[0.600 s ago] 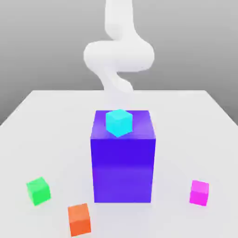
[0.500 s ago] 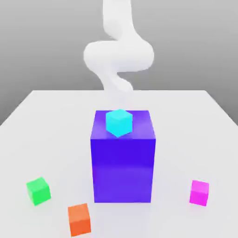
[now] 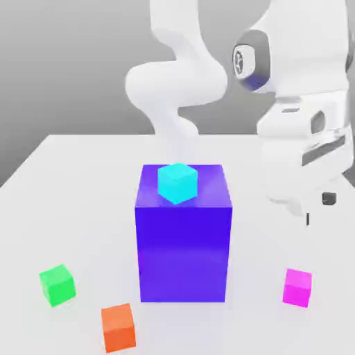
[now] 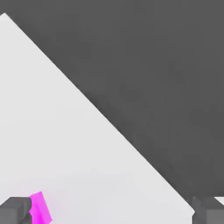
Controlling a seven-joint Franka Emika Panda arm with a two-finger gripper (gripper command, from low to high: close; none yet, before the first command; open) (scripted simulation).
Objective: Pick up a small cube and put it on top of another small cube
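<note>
Well off toward the exterior view's left of the tool (image 3: 317,210), a green cube (image 3: 57,284) sits on the white bench (image 3: 76,187), and an orange cube (image 3: 118,326) lies a little nearer the tool, at the front edge of that view. Next comes a tall blue-purple block (image 3: 184,249), standing upright between those two cubes and the tool; a cyan cube (image 3: 177,183) rests on its top face, turned corner-forward. This block is the bulkiest thing beside the tool, though it stands apart from it.

Below the tool, and a shade toward the block, lies the small cube (image 3: 297,287): bright magenta, plain-faced, far smaller than the block, resting flat on the bench with clear space on every side. The tool hangs above it without touching, its dark fingertips (image 3: 329,198) pointing down from the white hand. Seen from the hand view, the two fingers stand wide apart with nothing between them, and the small cube (image 4: 40,208) shows just beside one fingertip (image 4: 15,209).
</note>
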